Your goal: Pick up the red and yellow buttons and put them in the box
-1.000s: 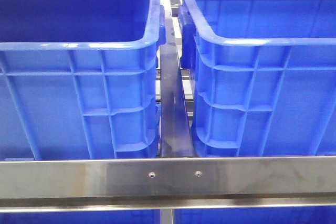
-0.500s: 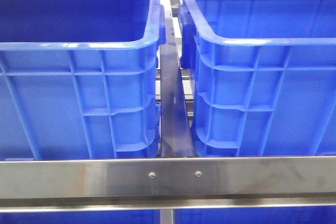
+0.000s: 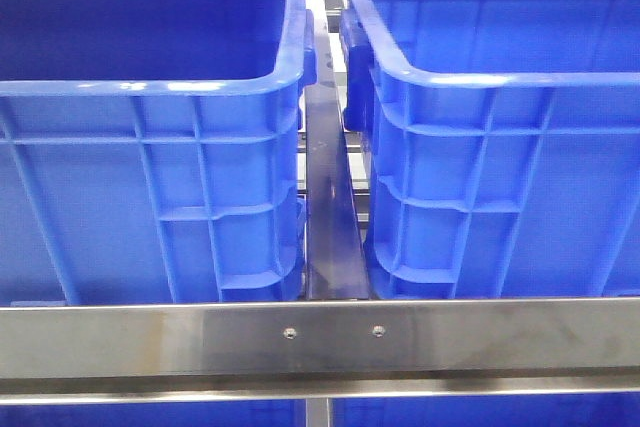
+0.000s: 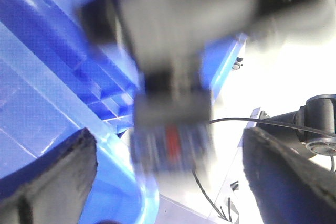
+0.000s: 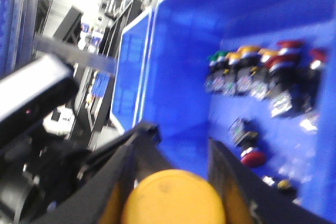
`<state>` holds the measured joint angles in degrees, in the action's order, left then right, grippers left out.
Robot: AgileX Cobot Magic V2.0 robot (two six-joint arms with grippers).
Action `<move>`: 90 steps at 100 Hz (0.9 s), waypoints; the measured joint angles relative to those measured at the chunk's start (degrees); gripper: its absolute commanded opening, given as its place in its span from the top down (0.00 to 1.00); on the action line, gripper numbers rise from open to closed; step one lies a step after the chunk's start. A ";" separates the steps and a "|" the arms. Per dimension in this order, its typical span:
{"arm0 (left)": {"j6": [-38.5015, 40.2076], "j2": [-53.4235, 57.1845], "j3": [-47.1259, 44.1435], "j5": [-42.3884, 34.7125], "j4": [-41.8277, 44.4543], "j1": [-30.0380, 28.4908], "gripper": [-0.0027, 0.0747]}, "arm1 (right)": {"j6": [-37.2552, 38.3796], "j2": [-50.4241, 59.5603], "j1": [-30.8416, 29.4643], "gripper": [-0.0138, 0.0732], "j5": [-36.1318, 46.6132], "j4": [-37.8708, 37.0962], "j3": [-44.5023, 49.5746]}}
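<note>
Right end effector clamped; left end effector spread.

Much hidden, cropped or smeared by blur

In the front view both grippers are cut off at the top edge, and the crate walls hide the interiors. The left wrist view is blurred; the grey object there is unidentifiable. The yellow button runs off frame, the clustered buttons indistinct.

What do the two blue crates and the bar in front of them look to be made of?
Left crate and right crate: they look like moulded plastic with a slight gloss, judging by the ribbed grid walls, thick rolled rims and soft highlights. Front bar: it looks like brushed steel or a similar metal, grey and dully reflective, with two small screw heads; the exact alloy cannot be told.
</note>
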<state>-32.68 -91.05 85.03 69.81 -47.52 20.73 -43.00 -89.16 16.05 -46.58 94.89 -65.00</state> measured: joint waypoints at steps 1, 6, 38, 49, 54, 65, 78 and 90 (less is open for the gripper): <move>0.00 0.00 0.00 0.00 0.00 0.00 0.26 | -0.18 0.00 -0.50 0.55 0.00 -0.12 -0.10; 0.00 0.00 0.00 0.12 0.00 0.00 0.26 | -0.98 0.00 -2.40 0.55 0.00 -0.13 -0.42; 0.00 0.00 0.00 0.34 0.00 0.00 0.26 | -19.35 0.00 -10.12 0.55 6.61 -0.13 -0.89; 0.00 0.00 0.00 0.34 0.00 0.00 0.26 | -30.81 0.00 -10.12 0.55 11.79 -0.13 -0.89; 0.00 0.00 0.00 0.34 0.00 0.00 0.26 | -35.90 -0.04 -10.12 0.55 14.06 -0.13 -0.89; 0.00 0.00 0.00 0.34 0.00 0.00 0.26 | -45.42 -0.75 -10.01 0.55 19.55 0.49 -0.89; 0.00 0.00 0.00 0.34 0.00 0.00 0.26 | -50.90 -3.07 -9.93 0.55 26.52 2.78 -0.89; 0.00 0.00 0.00 0.34 0.00 0.00 0.26 | -54.46 -5.79 -9.93 0.55 29.77 5.98 -0.89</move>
<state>-32.68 -91.05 85.03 70.16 -47.52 20.73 -97.45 -94.95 6.12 -16.81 100.87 -65.89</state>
